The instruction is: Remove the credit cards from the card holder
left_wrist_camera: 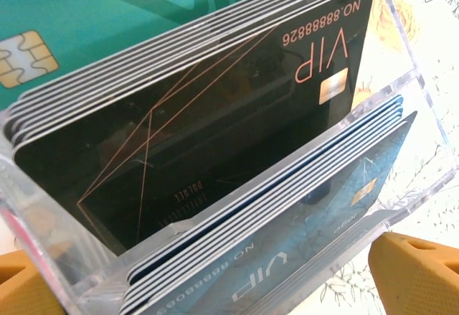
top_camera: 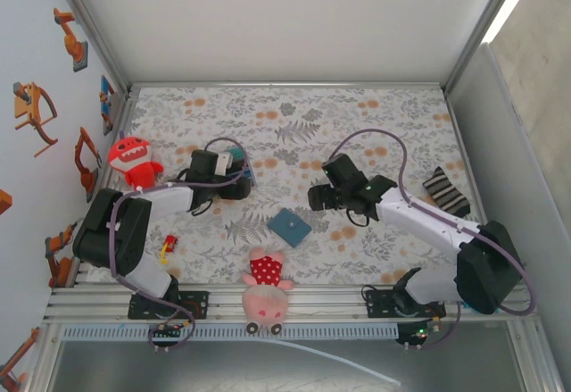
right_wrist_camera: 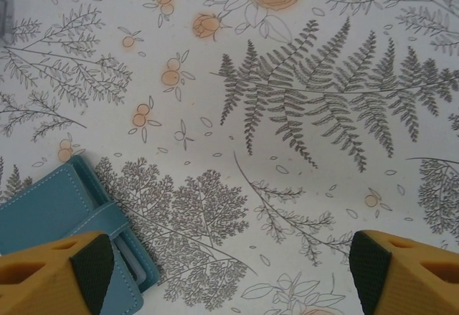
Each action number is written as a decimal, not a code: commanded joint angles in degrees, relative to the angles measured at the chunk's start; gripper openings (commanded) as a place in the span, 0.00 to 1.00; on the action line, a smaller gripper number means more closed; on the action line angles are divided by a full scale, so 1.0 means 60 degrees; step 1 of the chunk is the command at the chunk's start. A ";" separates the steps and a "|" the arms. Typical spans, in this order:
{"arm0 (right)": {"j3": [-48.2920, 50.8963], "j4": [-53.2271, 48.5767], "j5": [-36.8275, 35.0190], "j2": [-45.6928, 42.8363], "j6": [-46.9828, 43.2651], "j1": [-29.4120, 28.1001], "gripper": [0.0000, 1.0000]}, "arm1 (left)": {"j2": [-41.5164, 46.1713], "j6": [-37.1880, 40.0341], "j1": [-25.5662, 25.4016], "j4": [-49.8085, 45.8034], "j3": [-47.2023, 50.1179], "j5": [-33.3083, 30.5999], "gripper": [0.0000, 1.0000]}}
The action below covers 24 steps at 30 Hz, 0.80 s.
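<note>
card holder (right_wrist_camera: 50,207) cut by edge, corner behind fingertip (right_wrist_camera: 92,263)

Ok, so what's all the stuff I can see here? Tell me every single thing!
card holder: one, slate blue, middle of the table
clear card stand: one, see-through, back left
cards: many, in teal, black and blue stacks, standing in the clear card stand
red plush toy: one, red with white teeth, far left
pink plush toy: one, pink with a red spotted top, near edge, middle
sock: one, dark and pale stripes, right side
small toy: one, red and yellow, near left, too small to name
tablecloth: one, white with ferns and orange flowers, over the table
left gripper: one, orange fingers, open, either side of the stand
right gripper: one, orange fingers, open, by the card holder
</note>
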<state>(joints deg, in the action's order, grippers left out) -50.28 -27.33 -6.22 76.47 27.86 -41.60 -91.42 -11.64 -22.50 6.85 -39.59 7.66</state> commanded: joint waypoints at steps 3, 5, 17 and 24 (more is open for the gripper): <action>-0.0669 -0.0329 0.0604 0.0672 -0.0058 -0.0492 0.84 | -0.0475 0.0377 0.0090 0.0190 -0.0614 0.0693 0.97; -0.0912 -0.0363 0.0867 0.1005 -0.0185 -0.0759 0.85 | -0.0447 0.0262 0.0074 0.0209 -0.0623 0.0725 0.97; -0.1524 -0.0954 0.1343 0.2548 -0.1494 -0.2070 0.99 | 0.0782 -0.0237 0.0074 -0.0451 -0.0306 -0.0376 0.97; -0.1428 -0.0725 0.1523 0.2951 -0.1793 -0.2220 0.99 | 0.1739 -0.0747 0.0074 -0.0917 -0.0191 -0.1320 0.97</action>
<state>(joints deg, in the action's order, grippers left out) -58.35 -31.20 2.17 92.75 19.03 -54.24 -83.81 -13.78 -22.09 3.97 -41.52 3.33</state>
